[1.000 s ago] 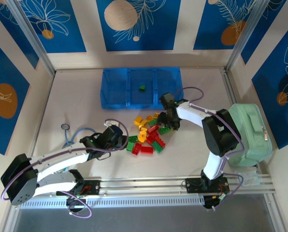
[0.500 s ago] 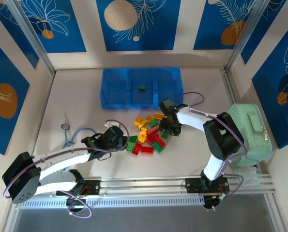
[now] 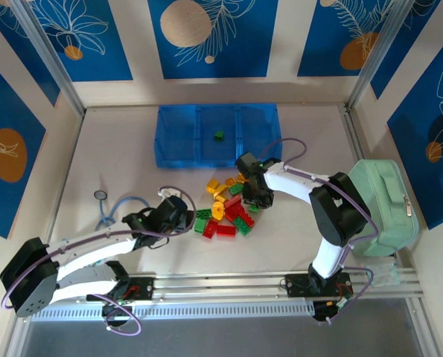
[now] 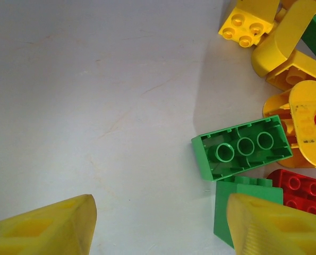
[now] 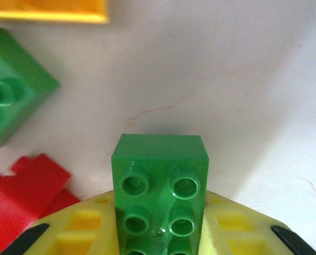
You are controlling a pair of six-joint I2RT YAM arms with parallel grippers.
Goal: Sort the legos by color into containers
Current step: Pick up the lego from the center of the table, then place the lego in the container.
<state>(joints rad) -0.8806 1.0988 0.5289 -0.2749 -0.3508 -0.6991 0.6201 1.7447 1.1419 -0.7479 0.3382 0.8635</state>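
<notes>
Over the last second, your right gripper [image 3: 254, 195] slides a little toward the near edge of the worktop [image 3: 117, 149] and presses deeper into the right side of the lego pile [image 3: 225, 214]. Its yellow fingers [image 5: 78, 234] now clamp a green lego [image 5: 160, 175]. Your left gripper [image 3: 185, 217] stays almost still, its arm with it.
</notes>
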